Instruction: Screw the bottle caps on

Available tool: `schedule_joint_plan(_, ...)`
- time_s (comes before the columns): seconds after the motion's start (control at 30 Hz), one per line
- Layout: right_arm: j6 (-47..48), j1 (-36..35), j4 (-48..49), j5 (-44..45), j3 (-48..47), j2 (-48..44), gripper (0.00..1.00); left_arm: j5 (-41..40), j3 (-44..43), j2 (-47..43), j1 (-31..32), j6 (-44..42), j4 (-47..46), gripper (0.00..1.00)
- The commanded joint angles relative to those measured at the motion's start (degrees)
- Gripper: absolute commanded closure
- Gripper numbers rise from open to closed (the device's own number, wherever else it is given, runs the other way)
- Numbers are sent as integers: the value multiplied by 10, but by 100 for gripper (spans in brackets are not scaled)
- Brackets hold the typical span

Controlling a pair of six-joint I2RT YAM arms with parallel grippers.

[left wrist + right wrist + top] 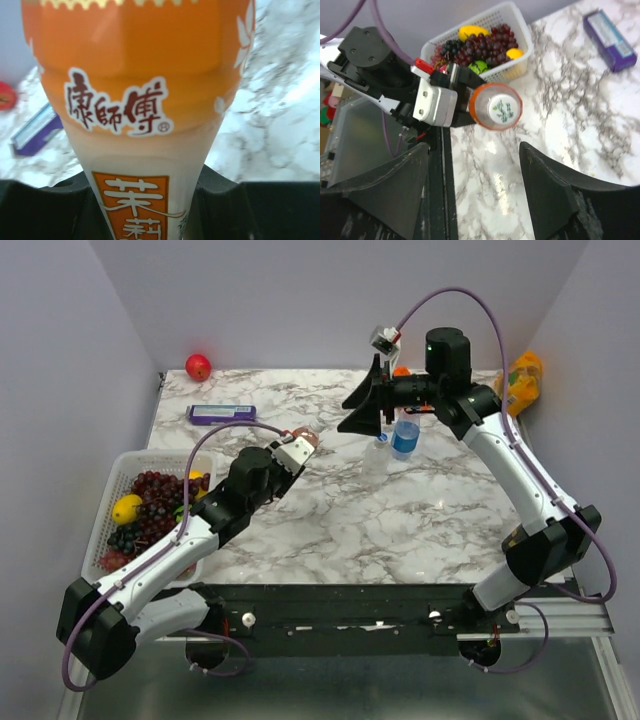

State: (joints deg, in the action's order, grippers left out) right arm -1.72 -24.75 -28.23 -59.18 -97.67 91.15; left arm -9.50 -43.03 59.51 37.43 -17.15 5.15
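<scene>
My left gripper [303, 443] is shut on the orange-liquid bottle [145, 100], which is held roughly upright above the table's middle left; black fingers [235, 205] press it on both sides. In the right wrist view the bottle's round whitish end with green marks [500, 107] points at the camera. My right gripper [365, 405] is open and empty, raised at the back centre, its jaws [472, 150] wide apart and aimed toward that bottle. The blue-labelled bottle [405, 437] stands just right of it, with a small clear object [381, 441] beside it. I can make out no loose caps.
A white basket [118, 462] of grapes and fruit sits at the left edge, also in the right wrist view [526, 47]. A purple box [222, 413] lies at the back left, a red apple [198, 366] at the back wall, a yellow-orange pouch [522, 380] at the back right.
</scene>
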Motion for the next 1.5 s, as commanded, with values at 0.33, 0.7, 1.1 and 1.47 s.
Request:
schedule_joint_plan(0.33, -49, -40, 149, 48, -9, 46, 6, 171, -49, 11, -7, 135, -15, 100)
schedule_joint_plan(0.7, -160, -40, 227, 18, 12, 66, 46, 181, -51, 10, -8, 154, -20, 100)
schedule_joint_plan(1.1, -177, -100, 87, 293, -38, 86, 100, 12, -138, 82, -3, 336, -59, 100)
schedule_joint_plan(1.47, -171, -74, 125, 339, -88, 83, 46, 6, -101, 56, -1, 297, -22, 100)
